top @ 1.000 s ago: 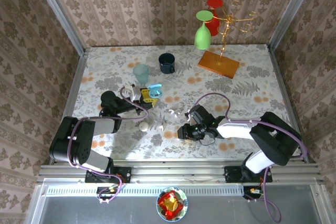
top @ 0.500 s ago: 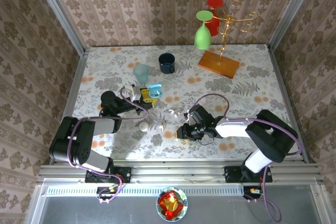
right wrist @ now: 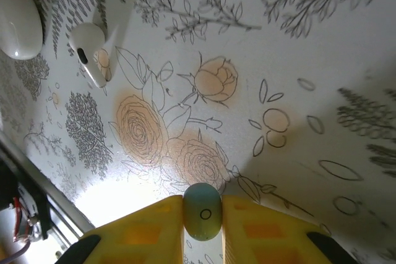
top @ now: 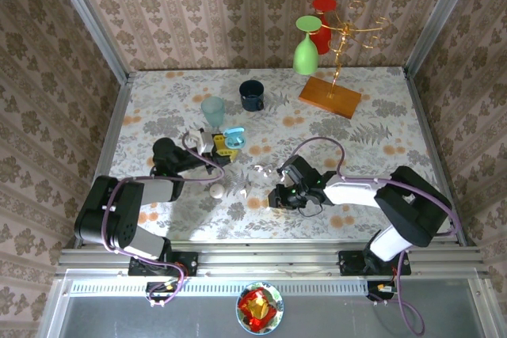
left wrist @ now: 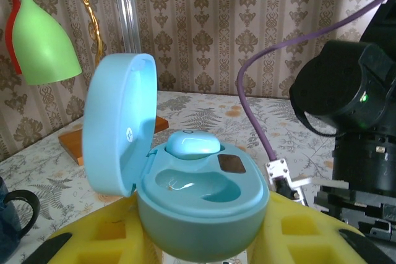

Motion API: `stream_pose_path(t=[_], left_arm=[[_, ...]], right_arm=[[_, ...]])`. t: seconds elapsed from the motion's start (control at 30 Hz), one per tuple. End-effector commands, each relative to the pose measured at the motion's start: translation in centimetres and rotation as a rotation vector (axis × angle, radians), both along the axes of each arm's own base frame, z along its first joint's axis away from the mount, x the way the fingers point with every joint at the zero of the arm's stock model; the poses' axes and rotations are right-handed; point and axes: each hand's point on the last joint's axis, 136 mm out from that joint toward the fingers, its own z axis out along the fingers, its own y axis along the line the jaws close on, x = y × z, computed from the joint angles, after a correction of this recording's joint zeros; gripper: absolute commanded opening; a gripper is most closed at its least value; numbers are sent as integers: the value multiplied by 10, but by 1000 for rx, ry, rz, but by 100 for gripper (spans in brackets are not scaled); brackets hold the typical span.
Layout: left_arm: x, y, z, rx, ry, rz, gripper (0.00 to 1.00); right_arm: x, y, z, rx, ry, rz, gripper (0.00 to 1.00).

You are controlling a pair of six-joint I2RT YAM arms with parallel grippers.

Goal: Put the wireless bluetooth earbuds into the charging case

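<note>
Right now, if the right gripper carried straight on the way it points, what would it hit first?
Most likely the flowered tablecloth just ahead of the right gripper, which clamps a pale blue earbud. The white earbud lies well off that line, though depth is uncertain.
</note>
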Motion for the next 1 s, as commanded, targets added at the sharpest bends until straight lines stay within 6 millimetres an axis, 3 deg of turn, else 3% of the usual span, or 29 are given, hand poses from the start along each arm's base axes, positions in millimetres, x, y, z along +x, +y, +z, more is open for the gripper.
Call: stream_pose_path(t=[0.0, 0.17, 0.23, 0.37, 0.57, 0.77, 0.97], left_arm=[[-3, -7, 3, 1, -73, 15, 24], [2, -21, -8, 26, -119, 98, 24], [3, -27, -10, 31, -124, 111, 23], [0, -41, -15, 47, -145, 124, 23], [1, -57, -26, 71, -153, 122, 23], [-6, -70, -28, 74, -160, 71, 23], [-11, -77, -28, 72, -170, 52, 23]], right_arm=[[15, -12, 24, -98, -120, 9, 21], [32, -20, 59, -163, -235, 11, 22], [39, -21, 85, -148, -298, 3, 21], [48, -16, 127, -108, -384, -3, 22], [60, -6, 170, -9, -485, -37, 21], [70, 1, 193, 21, -543, -37, 21], [82, 10, 195, 9, -561, -19, 21]])
